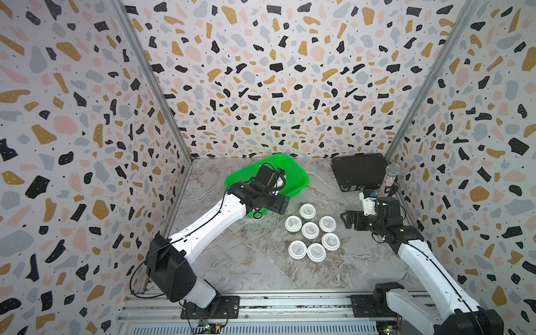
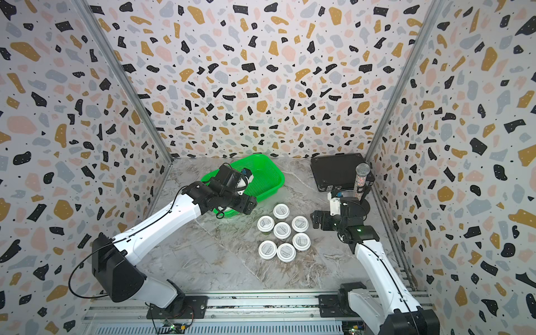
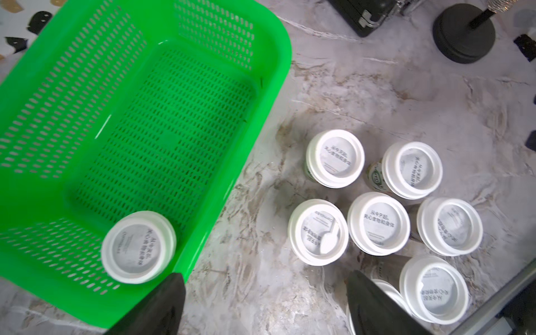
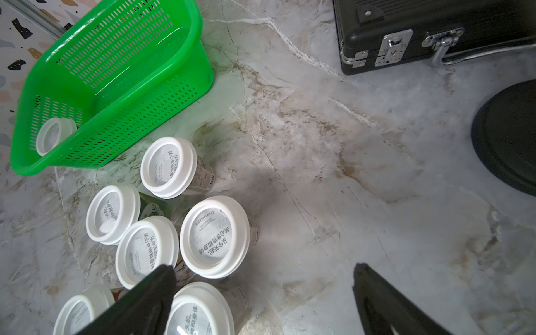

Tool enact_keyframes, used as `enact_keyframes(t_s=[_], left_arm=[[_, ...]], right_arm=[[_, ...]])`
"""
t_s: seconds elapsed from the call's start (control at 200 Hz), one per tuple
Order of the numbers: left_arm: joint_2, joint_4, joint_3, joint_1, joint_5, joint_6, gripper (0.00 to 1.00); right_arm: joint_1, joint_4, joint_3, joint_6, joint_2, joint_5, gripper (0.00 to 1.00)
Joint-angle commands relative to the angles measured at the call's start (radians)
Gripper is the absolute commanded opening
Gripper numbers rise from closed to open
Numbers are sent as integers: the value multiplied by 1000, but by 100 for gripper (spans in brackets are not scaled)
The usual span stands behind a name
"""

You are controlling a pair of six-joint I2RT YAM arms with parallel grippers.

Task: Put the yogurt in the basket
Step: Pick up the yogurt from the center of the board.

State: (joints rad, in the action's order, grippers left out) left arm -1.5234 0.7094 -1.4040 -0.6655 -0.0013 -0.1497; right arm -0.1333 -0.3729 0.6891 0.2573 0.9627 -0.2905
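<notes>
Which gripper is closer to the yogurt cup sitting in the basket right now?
Left. The left gripper hangs open at the basket edge, close beside that cup. The right gripper hangs open on the far side of the loose cups on the table, clearly farther off.

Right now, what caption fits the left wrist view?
One yogurt cup stands in the green basket; the other cups cluster on the table beside it.

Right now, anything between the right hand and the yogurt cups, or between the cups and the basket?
Nothing on the table: bare marble lies between the open right hand and the nearest yogurt cup, and between the cups and the basket. The left arm hangs over the basket's near end, so it may block a drop there.
</notes>
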Motion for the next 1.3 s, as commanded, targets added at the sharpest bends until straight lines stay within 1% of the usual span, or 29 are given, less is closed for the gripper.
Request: enact_keyframes(t_s=[0.0,0.23,0.446,0.561,0.811,1.297], left_arm=[[-42,-25,10,-41,-14,0,89],[-149,-45,-1,-110,-30,-11,86],[-231,-58,-11,-129,-59,-17,87],[-262,-67,-12,-136,-46,-17,88],[-293,-68,-11,-155,-49,-14,86],[-320,-65,-18,-175,-52,-9,79]], right_arm=[[-5,7,-2,10,-4,-13,100],[-5,0,-3,9,-13,-7,100],[-5,-4,-3,9,-15,-6,100],[-5,-6,-5,8,-18,1,100],[-5,-9,-7,8,-18,7,100],[-5,-8,-12,8,-18,13,100]])
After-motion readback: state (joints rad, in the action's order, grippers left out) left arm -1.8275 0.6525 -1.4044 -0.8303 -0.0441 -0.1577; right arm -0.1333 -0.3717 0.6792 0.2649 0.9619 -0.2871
